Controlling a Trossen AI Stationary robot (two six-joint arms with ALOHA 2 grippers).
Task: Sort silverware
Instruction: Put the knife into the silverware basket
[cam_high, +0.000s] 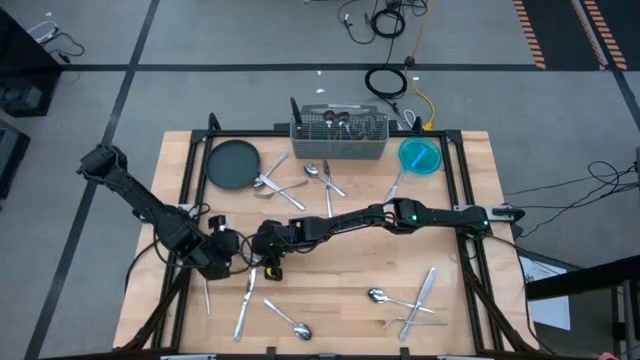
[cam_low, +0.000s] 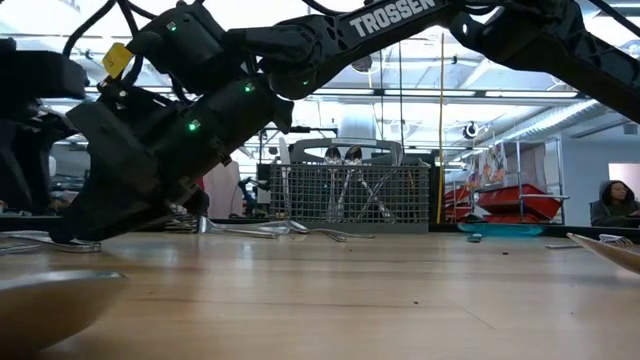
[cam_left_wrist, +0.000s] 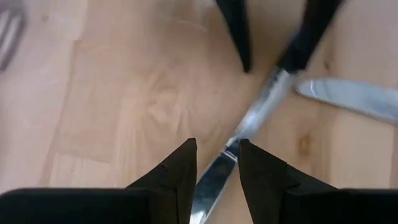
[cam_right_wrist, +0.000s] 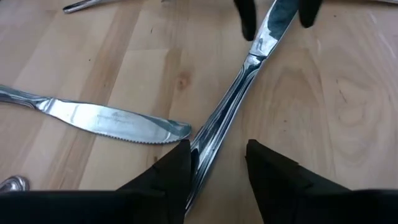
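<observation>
**Q:** What was the tool state in the left wrist view?
**A:** The left gripper (cam_left_wrist: 217, 144) had its jaws parted, straddling one end of a knife (cam_left_wrist: 261, 106). The knife lay flat on the table (cam_left_wrist: 112, 112). The other arm's fingers (cam_left_wrist: 239, 37) straddled the opposite end. A second knife (cam_left_wrist: 354, 96) lay just beside them.

**Q:** And the right wrist view?
**A:** The right gripper (cam_right_wrist: 217, 144) was also parted, standing over the handle. Bare wood showed between the handle and one finger. Neither tool appeared to clamp the knife.

**Q:** Where did this take place in the high view?
**A:** Left of centre, in the near half of the table, where both arms met tip to tip. More silverware (cam_high: 410, 300) lay loose at near right, and another group lay far of centre. The caddy (cam_high: 340, 145) stood at the far edge with a few pieces already inside. The plate (cam_high: 232, 163) sat to its left.

**Q:** Did the low view add anything?
**A:** Only that both arms were down at table level. The caddy stood well beyond them.

**Q:** Which step was in hand?
**A:** Judged: handling of one knife between the two arms, with most of the sorting not yet done.

**Q:** What did the next move call for?
**A:** One gripper had to close squarely across the knife while the other cleared. The lift then had to avoid the second knife on the way to the caddy.
</observation>
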